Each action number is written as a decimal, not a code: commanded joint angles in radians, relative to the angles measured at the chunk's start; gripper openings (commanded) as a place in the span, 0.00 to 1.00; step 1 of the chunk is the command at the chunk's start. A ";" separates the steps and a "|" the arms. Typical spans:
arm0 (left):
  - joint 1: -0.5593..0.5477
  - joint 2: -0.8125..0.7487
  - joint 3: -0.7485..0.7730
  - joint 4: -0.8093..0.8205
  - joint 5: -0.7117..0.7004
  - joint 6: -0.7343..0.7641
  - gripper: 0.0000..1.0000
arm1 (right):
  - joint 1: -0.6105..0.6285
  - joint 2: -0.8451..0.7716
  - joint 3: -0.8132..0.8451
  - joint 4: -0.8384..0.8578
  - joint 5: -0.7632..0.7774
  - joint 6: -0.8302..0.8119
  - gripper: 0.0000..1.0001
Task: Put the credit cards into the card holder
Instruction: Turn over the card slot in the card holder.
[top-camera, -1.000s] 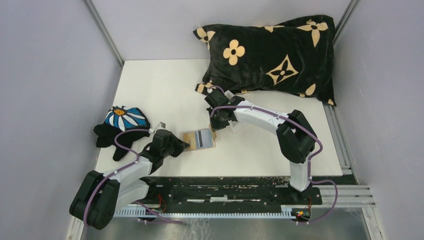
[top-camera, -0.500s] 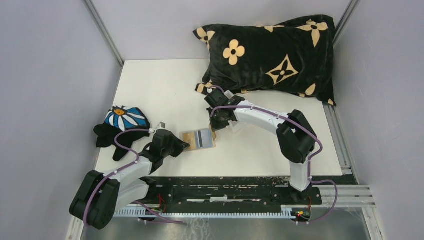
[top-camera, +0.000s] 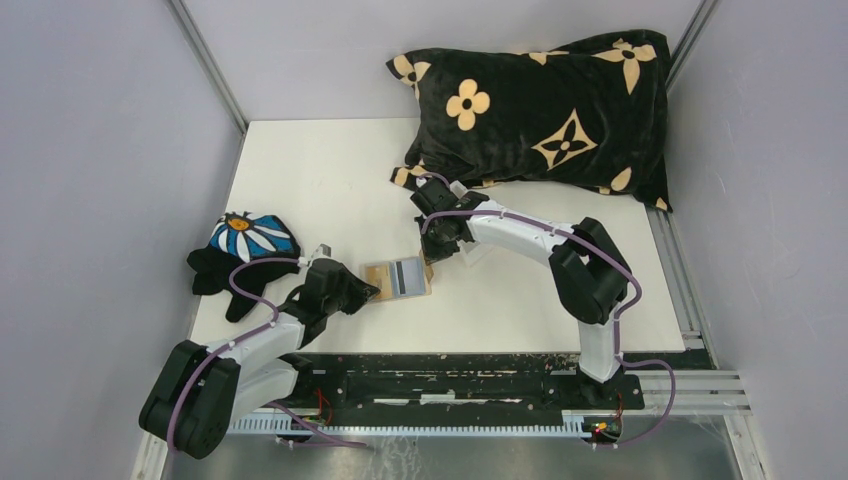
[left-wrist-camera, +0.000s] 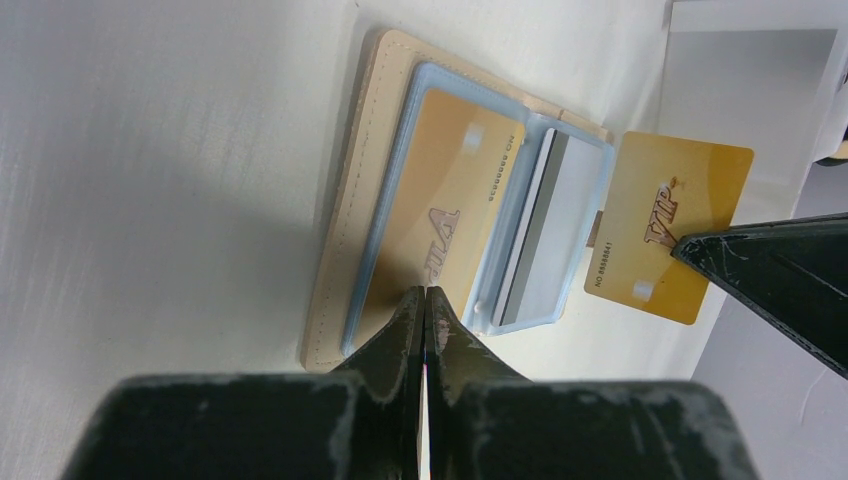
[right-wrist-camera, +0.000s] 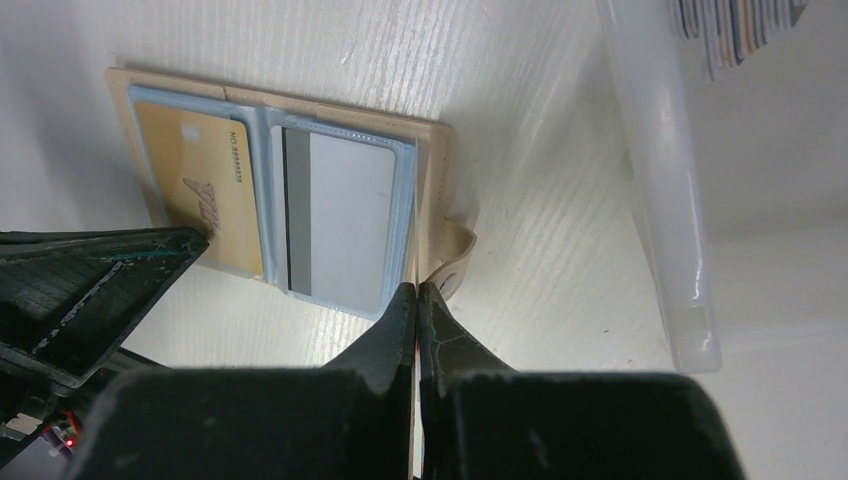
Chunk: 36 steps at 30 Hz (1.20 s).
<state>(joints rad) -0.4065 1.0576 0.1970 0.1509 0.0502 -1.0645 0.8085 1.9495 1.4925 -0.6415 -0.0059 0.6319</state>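
The tan card holder (top-camera: 372, 276) lies open near the table's front, its clear sleeves up. In the left wrist view its left sleeve holds a gold card (left-wrist-camera: 450, 200) and its right sleeve a grey card (left-wrist-camera: 555, 230). My left gripper (left-wrist-camera: 424, 292) is shut, its tips on the gold card's sleeve. My right gripper (right-wrist-camera: 416, 288) is shut on another gold card (left-wrist-camera: 668, 200), held at the holder's right edge by the snap tab (right-wrist-camera: 455, 265). That card is edge-on and hidden in the right wrist view.
A clear plastic box (right-wrist-camera: 650, 180) with several more cards (right-wrist-camera: 740, 25) stands just right of the holder. A black flowered pillow (top-camera: 545, 110) fills the back right. A black glove with a daisy print (top-camera: 245, 245) lies at the left edge.
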 joint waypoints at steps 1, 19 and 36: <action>-0.003 0.006 0.011 -0.028 -0.030 0.049 0.04 | -0.005 0.012 -0.004 0.038 -0.018 0.014 0.01; -0.006 0.007 0.004 -0.025 -0.035 0.046 0.04 | -0.005 -0.013 -0.006 0.052 -0.041 0.030 0.01; -0.005 0.009 0.004 -0.035 -0.031 0.054 0.03 | -0.035 -0.031 -0.100 0.165 -0.137 0.103 0.01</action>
<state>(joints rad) -0.4072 1.0580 0.1970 0.1509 0.0494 -1.0645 0.7944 1.9621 1.4353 -0.5507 -0.0959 0.6952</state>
